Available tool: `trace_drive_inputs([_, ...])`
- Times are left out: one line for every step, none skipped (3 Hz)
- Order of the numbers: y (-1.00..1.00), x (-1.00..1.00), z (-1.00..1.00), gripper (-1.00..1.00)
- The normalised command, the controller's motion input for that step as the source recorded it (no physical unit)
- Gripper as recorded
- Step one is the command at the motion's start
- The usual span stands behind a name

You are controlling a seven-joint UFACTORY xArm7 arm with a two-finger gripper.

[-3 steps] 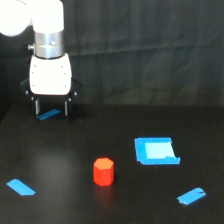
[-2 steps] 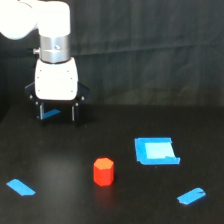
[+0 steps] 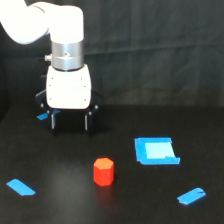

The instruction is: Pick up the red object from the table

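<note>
**My gripper poised above the counter, red object free**

My gripper [image 3: 69,121] hangs with fingers spread, holding nothing, at the far left of the black counter [image 3: 60,165]. The red object [image 3: 104,171] stands upright nearer and to the right, apart from me. A blue square patch [image 3: 156,150] lies farther right; blue tape strips [image 3: 21,187] are scattered about.

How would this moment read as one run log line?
phase: approach | gripper: open, holding nothing | red hexagonal block: upright on table, apart from gripper | grasp: not yet done
</note>
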Motion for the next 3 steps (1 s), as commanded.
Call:
trace_drive_inputs([-0.76,0.81,-0.18,0.89])
trace_drive_inputs([-0.71,0.88,-0.12,1.00])
trace_drive_inputs([-0.86,0.57,-0.15,1.00])
